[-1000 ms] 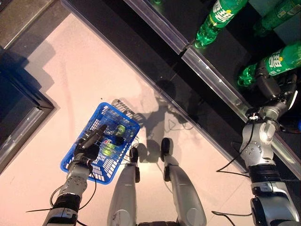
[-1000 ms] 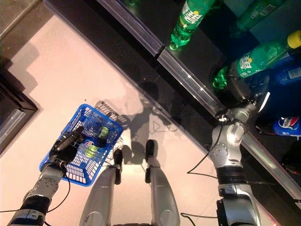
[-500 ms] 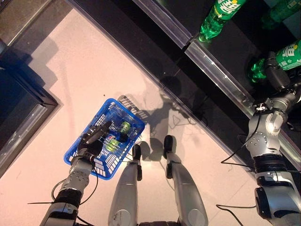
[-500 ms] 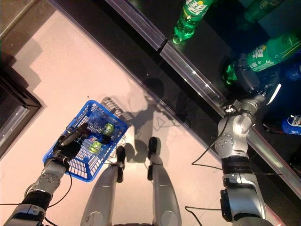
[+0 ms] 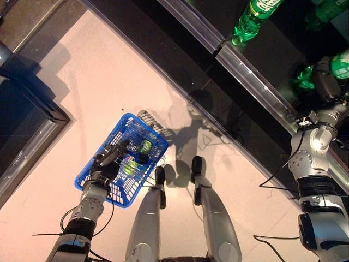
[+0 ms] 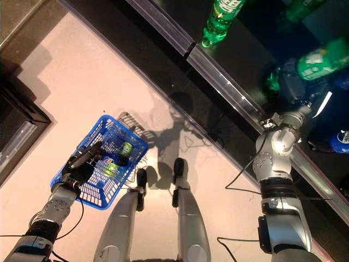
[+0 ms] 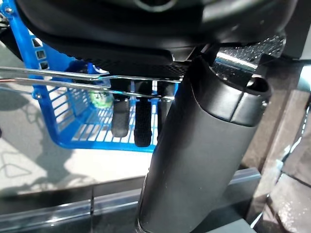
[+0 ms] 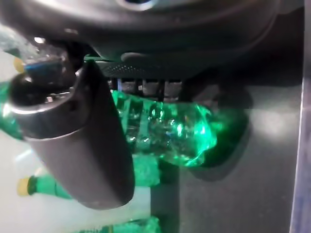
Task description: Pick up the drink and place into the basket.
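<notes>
A blue basket point(image 5: 112, 188) is carried over the pale floor point(image 5: 82, 98) at the robot's lower left. The left hand point(image 5: 106, 162) is seen at the basket; in the left wrist view its fingers point(image 7: 127, 116) are curled under the wire handle point(image 7: 58, 80), and the thumb point(image 7: 204, 145) stands out in front. Two green cans point(image 5: 145, 146) and a can with a blue and red label point(image 5: 131, 160) lie inside the basket, close together near its middle.

The right hand point(image 5: 327, 84) is raised to the dark shelf point(image 5: 272, 54) at the upper right. It is closing around a green bottle point(image 8: 180, 128): in the right wrist view the fingers point(image 8: 146, 90) are still open around the bottle's body and the thumb point(image 8: 82, 145) lies across its near side. In the eye views the bottle's label end point(image 6: 319, 60) shows beyond the hand, and its lower end point(image 5: 304, 82) shows on the other side. Whether the bottle rests on the shelf or is lifted clear cannot be told.

A second green bottle point(image 5: 253, 16) stands further along the shelf, well apart from the first one. A blue-labelled bottle point(image 6: 341, 141) is partly visible at the right edge. A metal rail point(image 5: 245, 71) runs along the shelf's front edge, between the shelf and the floor.
</notes>
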You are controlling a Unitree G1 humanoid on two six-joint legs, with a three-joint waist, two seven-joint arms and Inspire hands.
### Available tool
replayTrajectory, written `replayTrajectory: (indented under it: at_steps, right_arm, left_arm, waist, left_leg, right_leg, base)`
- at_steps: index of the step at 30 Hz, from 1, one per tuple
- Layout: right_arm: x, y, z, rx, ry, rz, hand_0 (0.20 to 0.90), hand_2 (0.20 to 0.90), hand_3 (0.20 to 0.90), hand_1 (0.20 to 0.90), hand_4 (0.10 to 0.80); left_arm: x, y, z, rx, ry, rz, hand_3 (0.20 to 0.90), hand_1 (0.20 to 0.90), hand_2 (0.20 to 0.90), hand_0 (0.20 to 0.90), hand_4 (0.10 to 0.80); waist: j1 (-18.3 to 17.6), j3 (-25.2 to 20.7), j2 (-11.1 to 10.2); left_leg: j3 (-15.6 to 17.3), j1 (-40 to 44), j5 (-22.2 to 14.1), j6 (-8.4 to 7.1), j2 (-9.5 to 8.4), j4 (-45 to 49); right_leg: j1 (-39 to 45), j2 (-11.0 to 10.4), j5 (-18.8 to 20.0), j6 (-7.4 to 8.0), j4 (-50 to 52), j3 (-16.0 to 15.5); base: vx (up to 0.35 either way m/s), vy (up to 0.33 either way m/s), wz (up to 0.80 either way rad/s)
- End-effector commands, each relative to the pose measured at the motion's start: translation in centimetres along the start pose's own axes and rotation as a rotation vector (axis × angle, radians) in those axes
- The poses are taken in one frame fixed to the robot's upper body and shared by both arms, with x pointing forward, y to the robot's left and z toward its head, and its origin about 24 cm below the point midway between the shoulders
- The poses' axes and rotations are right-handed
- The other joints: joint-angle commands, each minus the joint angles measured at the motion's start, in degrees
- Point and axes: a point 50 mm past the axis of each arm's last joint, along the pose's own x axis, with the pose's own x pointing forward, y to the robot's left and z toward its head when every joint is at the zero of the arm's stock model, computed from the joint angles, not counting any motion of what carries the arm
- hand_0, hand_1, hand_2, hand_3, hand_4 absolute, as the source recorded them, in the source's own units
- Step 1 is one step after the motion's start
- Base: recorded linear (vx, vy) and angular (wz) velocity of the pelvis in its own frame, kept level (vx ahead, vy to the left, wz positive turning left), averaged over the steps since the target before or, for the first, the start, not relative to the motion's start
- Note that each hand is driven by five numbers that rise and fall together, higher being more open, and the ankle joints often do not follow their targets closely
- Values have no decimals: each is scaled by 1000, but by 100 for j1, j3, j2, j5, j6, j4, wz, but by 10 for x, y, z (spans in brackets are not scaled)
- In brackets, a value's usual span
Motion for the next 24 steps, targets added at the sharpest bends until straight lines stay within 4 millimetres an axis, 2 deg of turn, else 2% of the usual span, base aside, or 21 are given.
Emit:
replayTrajectory:
  at_steps: [1,10,13,17,20,24]
  right_arm:
    - [24,14,86,-28,-359,103,300,300,200,300,100]
    - [22,13,92,-71,-406,106,300,300,200,300,100]
    - [15,19,92,-145,-443,144,300,300,200,300,100]
    - [-3,25,89,-224,-486,226,300,300,200,300,100]
    - [-31,29,82,-302,-539,315,300,300,200,300,100]
    - [-52,30,79,-375,-587,397,300,300,200,300,100]
  left_arm:
    - [1,-59,67,-125,-334,-272,200,300,300,300,100]
    - [-2,-52,61,-136,-330,-270,200,300,300,300,100]
    - [-4,-51,58,-142,-331,-271,200,300,300,300,100]
    - [-9,-46,54,-152,-336,-266,200,300,300,300,100]
    - [-17,-41,51,-161,-351,-265,200,300,300,300,100]
    - [-24,-37,49,-163,-365,-270,200,300,300,300,100]
  waist:
    - [-114,-122,543]
    - [-133,-122,562]
    - [-159,-122,557]
    - [-220,-122,545]
    - [-300,-122,528]
    - [-376,-123,492]
  left_leg:
    - [-428,-101,-114,153,-218,96]
    - [-438,86,-128,209,-275,38]
    - [-425,170,-133,232,-289,16]
    - [-399,313,-132,265,-309,-23]
    - [-384,579,-110,309,-350,-152]
    - [-350,950,-60,312,-371,-359]
  right_leg:
    - [228,109,-659,323,385,-246]
    - [302,102,-649,311,434,-200]
    - [345,112,-639,298,434,-171]
    - [439,97,-626,285,424,-138]
    - [615,102,-582,294,358,-70]
    - [906,109,-512,326,207,-2]
  base:
    - [0,0,0]
    - [0,0,0]
    - [-17,27,0]
    - [-22,48,0]
    - [-30,66,-1]
    - [-28,45,-11]
